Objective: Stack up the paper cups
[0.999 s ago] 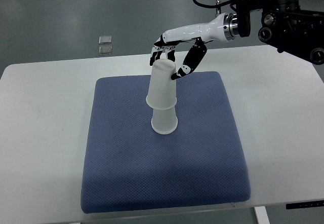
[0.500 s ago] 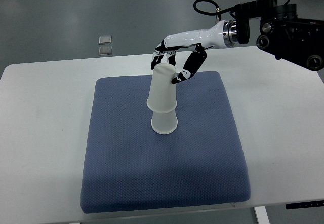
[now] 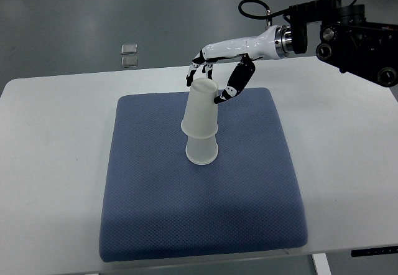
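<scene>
Two white paper cups stand upside down on the blue mat [image 3: 186, 219]. The lower cup [image 3: 201, 150] sits near the mat's middle. The upper cup [image 3: 201, 108] is slid over it, leaning slightly right at its top. My right hand [image 3: 208, 83] reaches in from the upper right and holds the upper cup's closed end. Its fingers [image 3: 198, 71] are behind the cup and its thumb [image 3: 229, 89] is against the right side. The left arm does not show.
The mat lies on a white table [image 3: 56, 163] with bare margins all round. Two small clear squares [image 3: 129, 54] lie on the grey floor beyond the far edge. The robot's black arm hardware [image 3: 354, 32] fills the upper right corner.
The right hand has come down a little with the upper cup. The cup has sunk further over the lower cup and still leans slightly right. The thumb has shifted slightly right.
</scene>
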`<control>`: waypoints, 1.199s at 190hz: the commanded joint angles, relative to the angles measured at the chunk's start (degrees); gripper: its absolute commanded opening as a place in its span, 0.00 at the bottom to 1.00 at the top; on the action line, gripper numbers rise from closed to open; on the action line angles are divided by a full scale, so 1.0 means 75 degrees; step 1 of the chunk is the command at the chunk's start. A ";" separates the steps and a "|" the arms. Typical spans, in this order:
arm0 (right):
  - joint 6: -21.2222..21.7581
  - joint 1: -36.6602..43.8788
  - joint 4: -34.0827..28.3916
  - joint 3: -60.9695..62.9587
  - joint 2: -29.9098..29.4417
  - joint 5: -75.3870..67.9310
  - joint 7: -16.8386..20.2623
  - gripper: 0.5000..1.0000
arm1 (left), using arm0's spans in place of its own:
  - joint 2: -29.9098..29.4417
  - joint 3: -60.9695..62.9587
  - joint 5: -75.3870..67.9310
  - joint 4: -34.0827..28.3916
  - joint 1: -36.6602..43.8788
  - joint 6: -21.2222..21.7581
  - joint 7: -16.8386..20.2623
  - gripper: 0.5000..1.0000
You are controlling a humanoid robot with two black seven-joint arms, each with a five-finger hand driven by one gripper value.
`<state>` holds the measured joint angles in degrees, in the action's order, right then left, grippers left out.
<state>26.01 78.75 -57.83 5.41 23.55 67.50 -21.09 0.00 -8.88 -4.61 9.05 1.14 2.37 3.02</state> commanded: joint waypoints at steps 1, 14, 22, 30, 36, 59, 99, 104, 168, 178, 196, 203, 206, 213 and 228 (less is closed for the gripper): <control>0.0012 0.0012 0.0000 0.0005 0.0000 -0.0011 0.0000 0.67 | 0.0000 0.0000 -0.0006 0.0000 0.0000 0.0000 -0.0005 1.00; 0.0036 0.0024 0.0000 0.0005 0.0000 -0.0011 0.0000 0.71 | 0.0000 0.0000 0.0005 0.0000 0.0000 0.0000 -0.0005 1.00; 0.0130 0.0036 0.0000 0.0005 0.0024 -0.0011 0.0000 0.71 | 0.0000 0.0000 -0.0006 0.0000 0.0000 0.0000 -0.0005 1.00; 0.0305 0.0059 0.0000 0.0005 0.0035 -0.0023 0.0000 0.71 | 0.0000 0.0000 -0.0006 0.0000 0.0000 0.0000 -0.0005 1.00; 0.0446 0.0059 0.0000 0.0052 0.0035 -0.0011 0.0000 0.71 | 0.0000 0.0000 0.0005 0.0000 0.0000 0.0000 -0.0005 1.00; 0.0528 0.0047 0.0000 0.0064 0.0035 -0.0023 0.0000 0.72 | 0.0000 0.0000 0.0005 0.0000 0.0000 0.0000 -0.0005 1.00; 0.0493 -0.0023 0.0176 0.0357 0.0188 -0.0187 0.0035 0.71 | 0.0000 0.0000 0.0005 0.0000 0.0000 0.0000 -0.0005 1.00; 0.0493 -0.0058 0.0269 0.0520 0.0199 -0.0222 0.0047 0.72 | 0.0000 0.0000 -0.0006 0.0000 0.0000 0.0000 0.0007 1.00; -0.0526 -0.1792 0.2073 0.2395 0.0012 -0.1757 0.0597 0.71 | 0.0000 0.0000 0.0005 0.0000 0.0000 0.0000 -0.0005 1.00; -0.0761 -0.1992 0.2367 0.2513 0.0000 -0.2156 0.0679 0.71 | 0.0000 0.0000 0.0005 0.0000 0.0000 0.0000 -0.0005 1.00; -0.1206 -0.2296 0.2941 0.2525 -0.0093 -0.3162 0.0726 0.71 | 0.0000 0.0000 0.0005 0.0000 0.0000 0.0000 -0.0005 1.00; -0.1323 -0.2390 0.3105 0.2537 -0.0187 -0.3515 0.0738 0.71 | 0.0000 0.0000 -0.0006 0.0000 0.0000 0.0000 -0.0005 1.00; -0.1393 -0.2448 0.3210 0.2537 -0.0257 -0.3748 0.0750 0.71 | 0.0000 0.0000 0.0005 0.0000 0.0000 0.0000 -0.0005 1.00; -0.1487 -0.2531 0.3375 0.2537 -0.0316 -0.4066 0.0785 0.71 | 0.0000 0.0000 -0.0006 0.0000 0.0000 0.0000 0.0007 1.00; -0.1698 -0.2707 0.3715 0.2548 -0.0410 -0.4746 0.0844 0.71 | 0.0000 0.0000 0.0005 0.0000 0.0000 0.0000 -0.0005 1.00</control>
<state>15.29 60.13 -33.14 24.44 21.47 38.29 -15.29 0.00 -8.88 -4.61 9.05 1.14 2.37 3.00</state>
